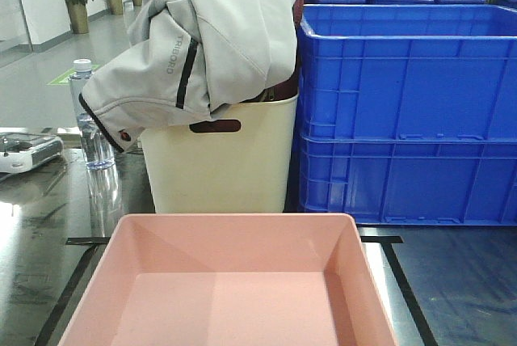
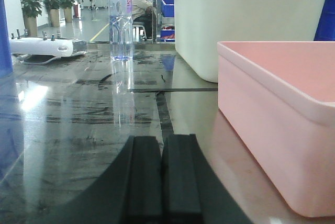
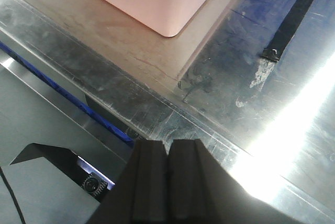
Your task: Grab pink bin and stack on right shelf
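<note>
Both pincers are closed on nothing: the left gripper (image 2: pixel 162 177) sits low over the shiny steel shelf top (image 2: pixel 78 119), just left of the large pale-pink rectangular plastic bin (image 1: pixel 234 281), and the right gripper (image 3: pixel 168 182) hangs above the shelf edge near the bin's corner. That bin rests inside black tape outlines (image 1: pixel 388 261). Behind it stand a cream plastic bin (image 1: pixel 218 168) draped with a grey jacket (image 1: pixel 194 39), stacked blue crates (image 1: pixel 408 111) to its right, and a clear water bottle (image 1: pixel 90 120) to its left.
</note>
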